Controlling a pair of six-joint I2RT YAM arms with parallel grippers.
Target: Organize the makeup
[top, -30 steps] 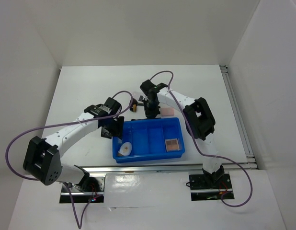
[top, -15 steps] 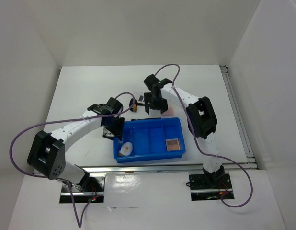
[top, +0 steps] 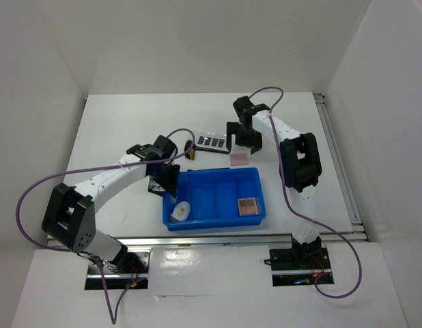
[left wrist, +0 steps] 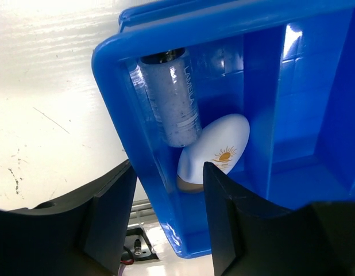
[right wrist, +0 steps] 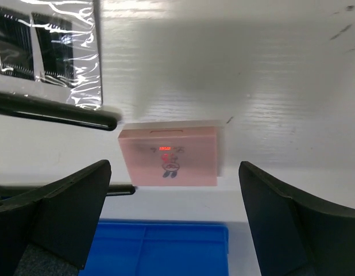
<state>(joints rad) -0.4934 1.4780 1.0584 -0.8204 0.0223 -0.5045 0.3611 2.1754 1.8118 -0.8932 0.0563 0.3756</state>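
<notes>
The makeup is partly in the blue tray (top: 214, 220) and partly behind it. A clear vial (left wrist: 173, 106) and a white oval piece (left wrist: 219, 150) lie in the tray's left compartment. A tan square (top: 246, 206) lies in the right one. My left gripper (left wrist: 169, 221) is open and straddles the tray's left wall (left wrist: 144, 172), holding nothing. A pink square (right wrist: 169, 156) lies on the table behind the tray. My right gripper (right wrist: 174, 221) hovers over it, wide open and empty. Left of it lie a clear palette (right wrist: 48, 52) and a black brush (right wrist: 57, 114).
A small orange and black item (top: 192, 152) lies by the palette (top: 212, 141). A second thin black handle (right wrist: 117, 190) lies just behind the tray's back rim (right wrist: 160, 230). White walls close in the table on three sides.
My right gripper has opened from shut and swung right and back, uncovering the palette. It now hangs over the pink square. My left gripper has shifted slightly over the tray's left wall.
</notes>
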